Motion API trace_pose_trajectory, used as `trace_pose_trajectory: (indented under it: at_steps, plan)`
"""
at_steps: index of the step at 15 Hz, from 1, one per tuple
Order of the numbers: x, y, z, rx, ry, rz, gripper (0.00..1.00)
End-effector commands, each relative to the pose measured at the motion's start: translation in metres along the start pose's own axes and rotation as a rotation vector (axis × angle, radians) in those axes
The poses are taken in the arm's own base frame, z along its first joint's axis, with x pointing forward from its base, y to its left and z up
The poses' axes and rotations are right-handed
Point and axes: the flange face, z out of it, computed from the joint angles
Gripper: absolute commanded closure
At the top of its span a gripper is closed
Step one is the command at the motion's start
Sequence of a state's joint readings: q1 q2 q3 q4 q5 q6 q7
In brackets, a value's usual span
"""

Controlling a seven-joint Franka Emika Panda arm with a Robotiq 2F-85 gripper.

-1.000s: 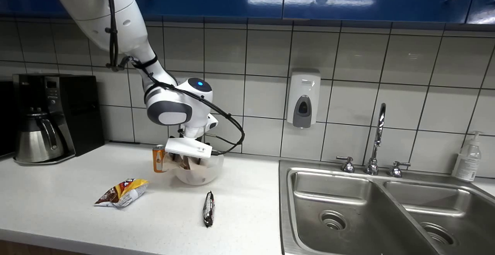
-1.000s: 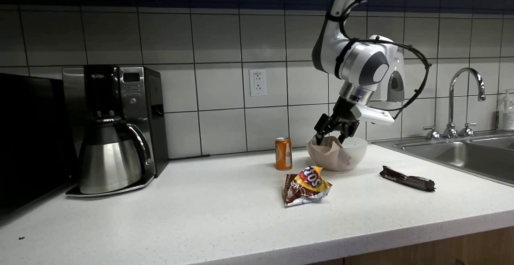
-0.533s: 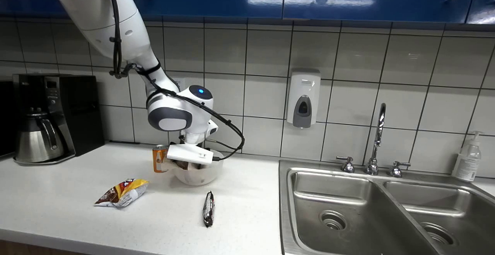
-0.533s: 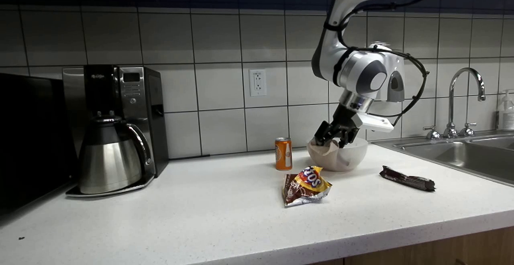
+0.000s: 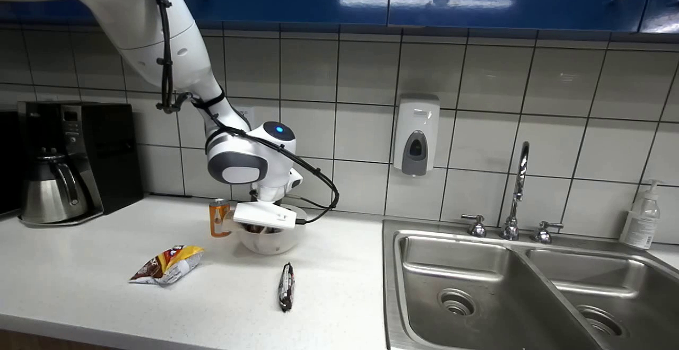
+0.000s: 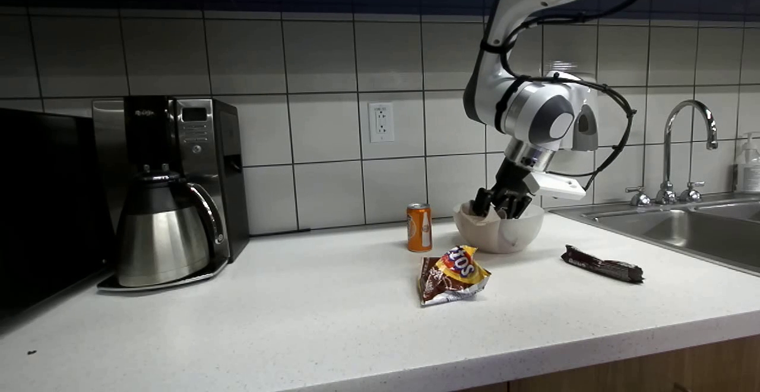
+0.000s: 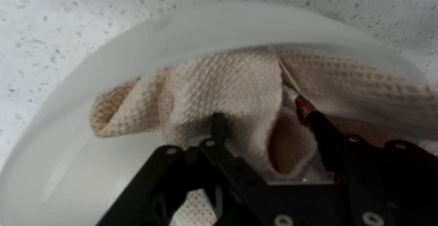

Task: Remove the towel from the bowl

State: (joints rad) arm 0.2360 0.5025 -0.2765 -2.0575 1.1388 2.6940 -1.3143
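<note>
The beige towel (image 7: 226, 89) lies bunched in the translucent white bowl (image 7: 68, 171) in the wrist view. In an exterior view the towel (image 6: 482, 231) shows through the wall of the bowl (image 6: 525, 231); both also appear in an exterior view, with the bowl (image 5: 273, 244) and a towel edge (image 5: 231, 224) over its rim. My gripper (image 7: 261, 118) points down into the bowl, its fingers apart with towel folds between and below them. It also shows in an exterior view (image 6: 491, 212). A red patch shows at one fingertip; I cannot tell what it is. Fingertip contact is unclear.
An orange can (image 6: 419, 227) stands beside the bowl. A chip bag (image 6: 454, 276) and a dark wrapped bar (image 6: 602, 264) lie in front on the counter. A coffee maker (image 6: 172, 190) stands at one side, a sink (image 5: 456, 307) at the other. The tiled wall is behind.
My gripper has moved down deeper into the bowl. Its fingers look a little nearer each other. The bowl has stayed in place.
</note>
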Motion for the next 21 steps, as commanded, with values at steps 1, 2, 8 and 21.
trace_pose_trajectory:
  at_steps: [1, 2, 8, 21]
  plan:
    - [0.006, 0.006, -0.003, -0.006, 0.012, -0.018, 0.65]
    - [0.007, 0.006, -0.004, -0.006, 0.012, -0.019, 0.73]
    - [0.005, 0.012, -0.016, -0.021, 0.007, -0.005, 1.0]
    - [0.024, 0.015, -0.128, -0.04, 0.186, -0.003, 0.98]
